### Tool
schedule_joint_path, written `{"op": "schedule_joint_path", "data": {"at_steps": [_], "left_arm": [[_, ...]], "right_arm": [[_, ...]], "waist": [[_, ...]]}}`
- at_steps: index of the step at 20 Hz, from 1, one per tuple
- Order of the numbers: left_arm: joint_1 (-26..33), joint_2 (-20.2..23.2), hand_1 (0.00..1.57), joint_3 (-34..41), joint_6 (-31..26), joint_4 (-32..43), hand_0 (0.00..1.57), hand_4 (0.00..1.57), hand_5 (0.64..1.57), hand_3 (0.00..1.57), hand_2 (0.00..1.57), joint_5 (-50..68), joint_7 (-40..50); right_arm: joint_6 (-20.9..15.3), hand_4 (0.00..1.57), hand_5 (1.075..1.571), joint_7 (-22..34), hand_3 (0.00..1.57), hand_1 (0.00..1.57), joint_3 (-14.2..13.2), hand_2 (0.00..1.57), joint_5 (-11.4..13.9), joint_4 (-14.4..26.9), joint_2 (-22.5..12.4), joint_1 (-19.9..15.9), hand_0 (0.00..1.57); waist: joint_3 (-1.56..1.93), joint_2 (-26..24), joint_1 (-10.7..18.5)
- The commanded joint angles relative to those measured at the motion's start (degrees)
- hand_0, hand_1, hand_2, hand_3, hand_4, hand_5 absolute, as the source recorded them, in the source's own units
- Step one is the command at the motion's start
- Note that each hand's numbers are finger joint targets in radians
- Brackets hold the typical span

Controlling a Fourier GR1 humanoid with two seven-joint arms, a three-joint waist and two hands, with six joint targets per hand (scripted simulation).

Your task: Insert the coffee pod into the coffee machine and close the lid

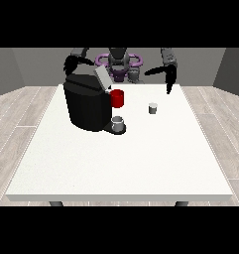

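Right now the coffee pod (pixel 152 108) sits alone on the white bench (pixel 121 158), near the coffee machine (pixel 89 105) on the side away from its black body — nothing touches it. The machine's lid (pixel 102 78) is tilted up and open. The machine has a red pod holder, open under the lid, and a small grey cup (pixel 118 123) rests on its tray.

The hand at the view's right (pixel 168 79) hangs above and behind the pod, fingers pointing down and relaxed, holding nothing. The hand at the view's left (pixel 71 63) is behind the machine; its fingers cannot be made out.

So the reaching step looks to be in hand. Next, that hand needs to drop down onto the pod and pinch it.
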Motion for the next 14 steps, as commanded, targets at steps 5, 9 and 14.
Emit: {"op": "schedule_joint_path", "data": {"at_steps": [5,9,14], "left_arm": [[-6.7,2.4,0.0,2.1,0.7,15.4,0.0,0.0,1.571,0.0,0.0,-3.3,-2.8],[-10.5,3.6,0.0,2.0,1.2,20.0,0.0,0.0,1.571,0.0,0.0,-5.2,-4.8],[-13.1,1.9,0.0,-1.8,2.2,22.3,0.0,0.0,1.571,0.0,0.0,-9.4,-2.0]], "right_arm": [[-0.4,0.12,1.571,-0.7,0.0,0.0,3.0,0.0,0.9,-1.9,0.5,0.3,0.0],[0.6,0.28,1.571,0.8,0.0,0.0,-1.6,0.0,-2.5,0.3,-1.2,-5.3,0.0],[-0.4,0.35,1.571,1.7,0.0,0.0,-1.9,0.0,-1.6,4.6,-1.3,-7.6,0.0]], "waist": [[-0.02,2.9,-2.7],[-0.02,5.8,-1.9],[-0.01,5.9,-0.9]]}}
